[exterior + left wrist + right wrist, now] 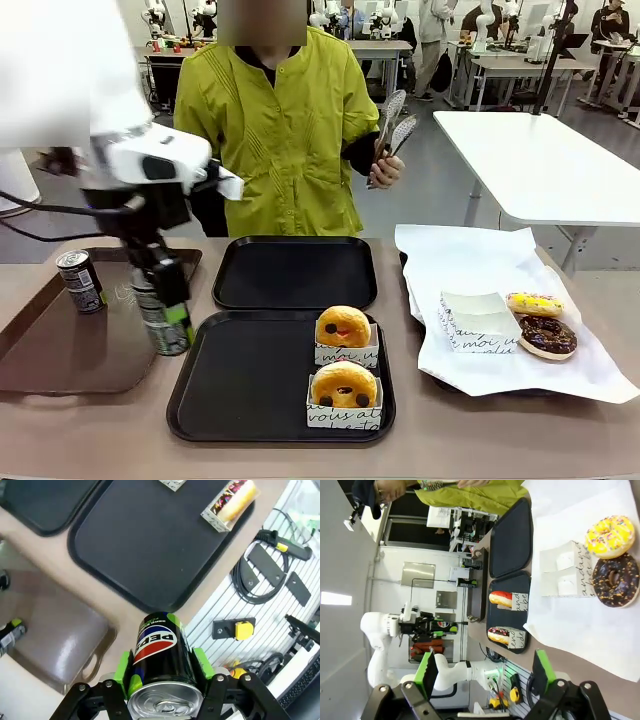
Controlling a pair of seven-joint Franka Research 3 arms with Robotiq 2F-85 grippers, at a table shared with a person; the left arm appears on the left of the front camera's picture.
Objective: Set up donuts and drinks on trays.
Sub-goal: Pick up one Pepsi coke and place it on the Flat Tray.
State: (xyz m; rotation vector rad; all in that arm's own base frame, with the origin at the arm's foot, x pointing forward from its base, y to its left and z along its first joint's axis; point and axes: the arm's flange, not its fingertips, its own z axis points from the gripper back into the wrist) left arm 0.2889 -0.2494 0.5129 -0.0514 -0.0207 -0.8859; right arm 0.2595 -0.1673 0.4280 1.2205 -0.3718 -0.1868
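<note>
Left claw [164, 669] grips the can [157, 645] (upright) just beside the near tray [250, 385].

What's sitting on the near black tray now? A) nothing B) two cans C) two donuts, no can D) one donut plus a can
C: the near black tray bears two donuts at its right end; the Pepsi can is clamped in the left end effector.

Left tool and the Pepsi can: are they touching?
Touching. The left wrist view shows the left tool, its green pads pressed against both sides of the can.
</note>
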